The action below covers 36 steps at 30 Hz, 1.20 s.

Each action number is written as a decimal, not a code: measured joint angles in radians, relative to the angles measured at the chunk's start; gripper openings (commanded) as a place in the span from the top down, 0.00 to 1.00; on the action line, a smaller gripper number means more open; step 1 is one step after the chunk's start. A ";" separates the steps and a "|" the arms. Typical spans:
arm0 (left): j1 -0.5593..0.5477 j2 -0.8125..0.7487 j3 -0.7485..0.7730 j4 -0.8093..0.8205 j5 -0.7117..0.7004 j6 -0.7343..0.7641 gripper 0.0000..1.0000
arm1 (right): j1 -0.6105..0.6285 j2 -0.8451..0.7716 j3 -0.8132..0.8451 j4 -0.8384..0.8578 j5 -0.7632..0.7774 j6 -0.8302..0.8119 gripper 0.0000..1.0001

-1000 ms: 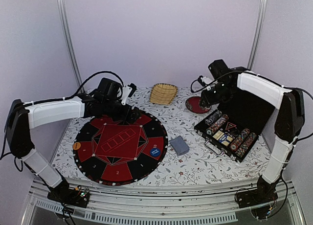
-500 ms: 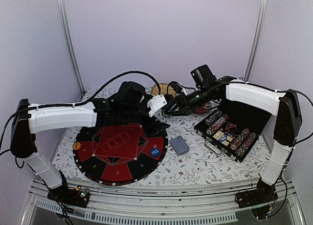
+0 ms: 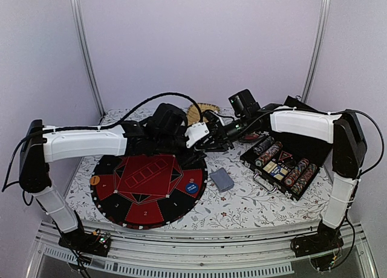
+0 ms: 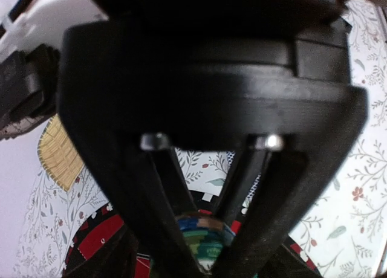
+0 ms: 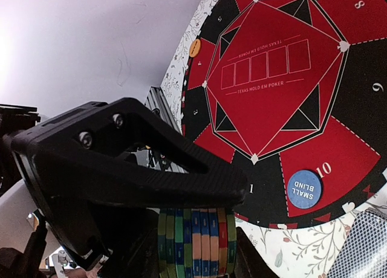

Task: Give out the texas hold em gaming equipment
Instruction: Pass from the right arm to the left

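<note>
Here we go: my right fingers (image 5: 151, 169) are clamped on a stack of striped multicoloured round chips (image 5: 196, 242), held edge-on in the air by the far rim of the round black-and-red poker mat (image 3: 148, 184). My left fingers (image 4: 158, 199) sit either side of that same stack; whether they press it, I cannot tell. The blue round small-blind button (image 5: 304, 189) lies on the mat, and the blue-grey card deck (image 3: 222, 179) lies on the floral surface (image 3: 242, 205) just beside it.
</note>
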 measured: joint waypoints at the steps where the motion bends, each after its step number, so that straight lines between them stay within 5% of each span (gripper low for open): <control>1: 0.000 0.000 0.003 0.000 0.002 -0.003 0.39 | 0.000 0.000 0.000 0.000 -0.001 0.000 0.98; 7: 0.004 0.000 0.011 -0.006 0.019 -0.010 0.77 | 0.005 0.001 0.002 -0.002 0.002 0.009 0.98; 9: 0.005 0.000 0.011 -0.006 0.023 -0.006 1.00 | 0.005 0.002 0.002 -0.002 0.002 0.013 0.98; 16: 0.006 0.000 0.011 -0.007 0.023 -0.012 1.00 | 0.005 0.001 0.002 -0.002 0.002 0.013 0.95; 26: 0.019 0.000 0.009 -0.038 0.026 -0.031 1.00 | 0.005 0.010 0.003 0.011 -0.007 0.003 0.41; 36: 0.056 0.002 -0.019 -0.116 0.038 -0.086 1.00 | -0.014 0.045 0.004 0.034 0.006 -0.003 0.22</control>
